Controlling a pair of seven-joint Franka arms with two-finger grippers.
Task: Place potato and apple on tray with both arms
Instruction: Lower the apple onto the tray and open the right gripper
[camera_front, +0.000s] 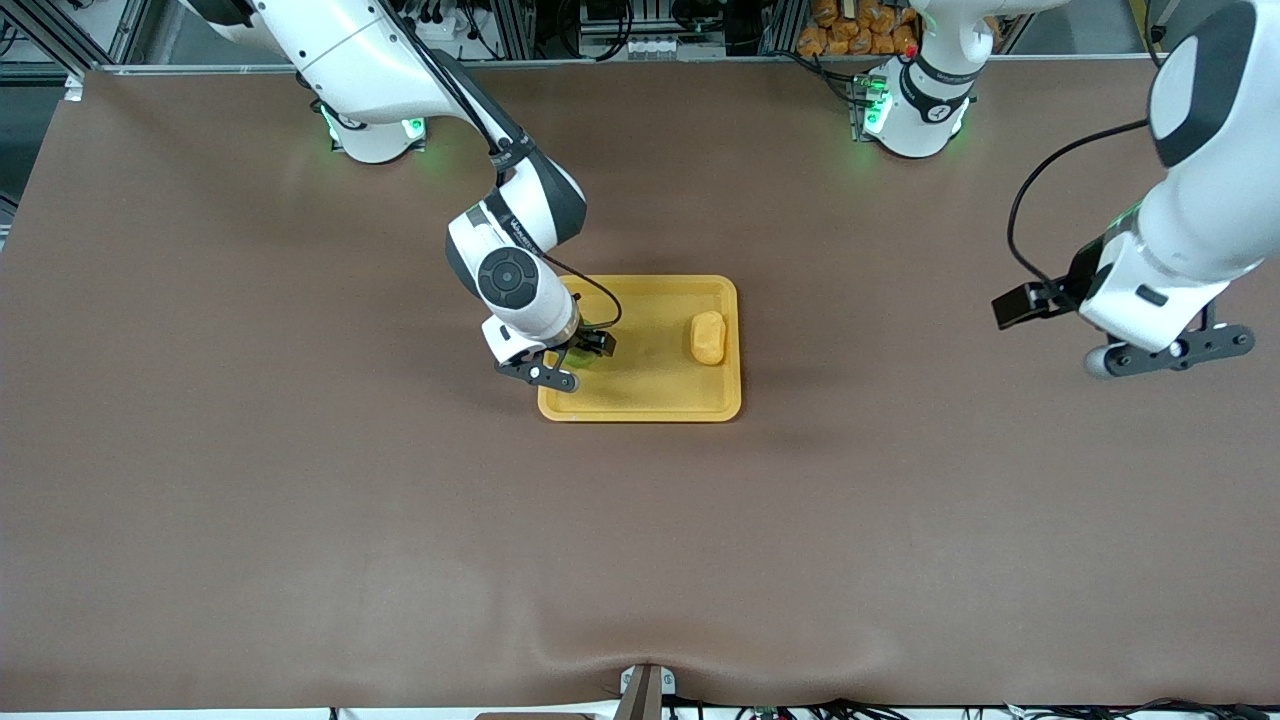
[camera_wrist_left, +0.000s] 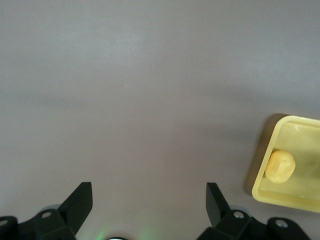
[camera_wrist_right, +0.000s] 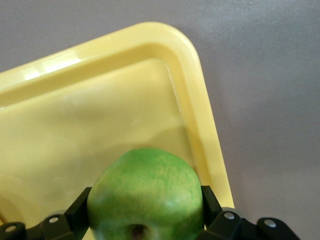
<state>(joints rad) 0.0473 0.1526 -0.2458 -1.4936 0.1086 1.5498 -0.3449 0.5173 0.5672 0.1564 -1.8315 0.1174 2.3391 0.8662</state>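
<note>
Over the tray's (camera_front: 640, 400) right-arm edge, the right gripper (camera_front: 570, 362) clamps the apple (camera_wrist_right: 147, 195) for release; potato (camera_front: 708, 338) already placed, left gripper (camera_front: 1170, 352) moves away, spread.

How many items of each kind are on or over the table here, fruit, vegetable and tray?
Apple: 1, held in the right gripper over the tray; apple
Potato: 1, lying in the tray toward the left arm's end; potato
Tray: 1, yellow; tray
Total: 3
The left gripper moves, open, over bare table.
</note>
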